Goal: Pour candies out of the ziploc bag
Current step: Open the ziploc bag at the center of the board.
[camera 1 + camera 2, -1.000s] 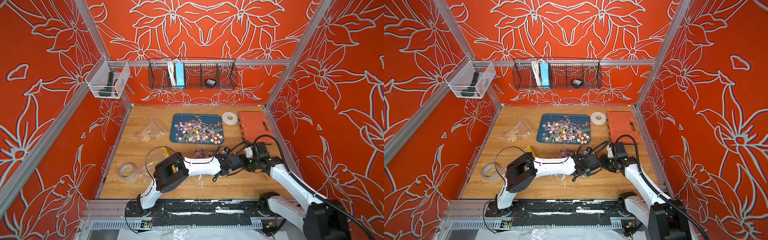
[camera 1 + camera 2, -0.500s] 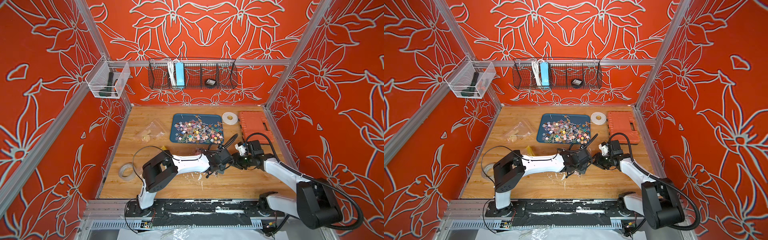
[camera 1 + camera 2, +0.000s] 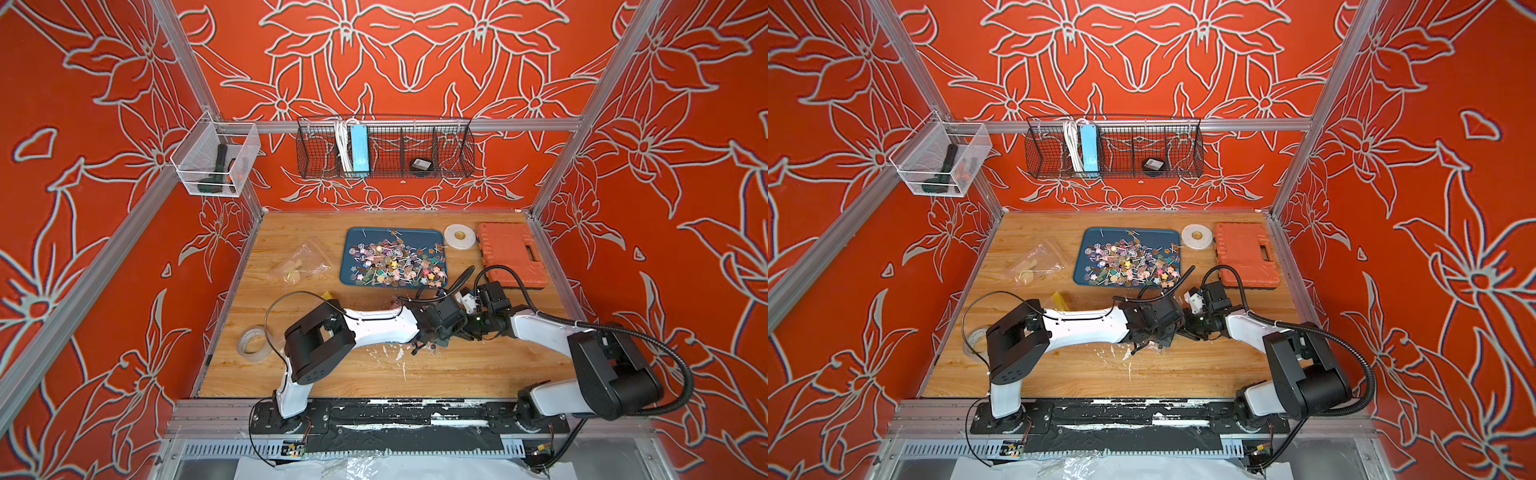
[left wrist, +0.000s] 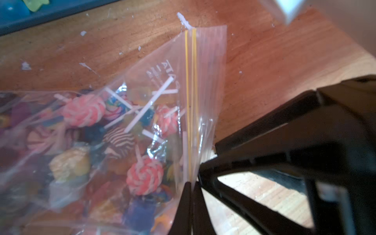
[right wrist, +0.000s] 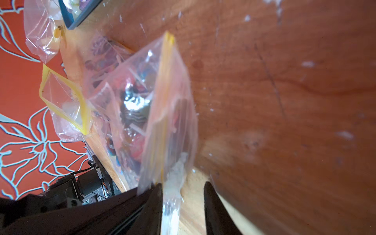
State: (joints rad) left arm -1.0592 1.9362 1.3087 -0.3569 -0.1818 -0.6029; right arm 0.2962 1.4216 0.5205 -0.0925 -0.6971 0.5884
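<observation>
The clear ziploc bag (image 4: 142, 101) with a yellow zip line lies on the wooden table, full of candies (image 4: 83, 110): swirl lollipops on white sticks. My left gripper (image 4: 192, 183) is shut on the bag's zip edge. My right gripper (image 5: 183, 184) faces it, open, with the bag's (image 5: 162, 101) top flap between its fingers and lying against one finger. In both top views the two grippers (image 3: 432, 338) (image 3: 467, 330) meet nose to nose at mid-table and hide most of the bag. More candies (image 3: 395, 259) lie heaped on a blue tray (image 3: 353, 237).
An empty yellow-zipped bag (image 5: 65, 101) lies beside the held one, and another clear bag (image 3: 301, 262) sits left of the tray. An orange case (image 3: 509, 253) and a white tape roll (image 3: 459, 237) stand back right. A clear tape roll (image 3: 254, 345) lies front left.
Both grippers have shifted a little to the left together with the bag. The right gripper's jaws have narrowed around the bag's flap. The left gripper has stayed shut.
</observation>
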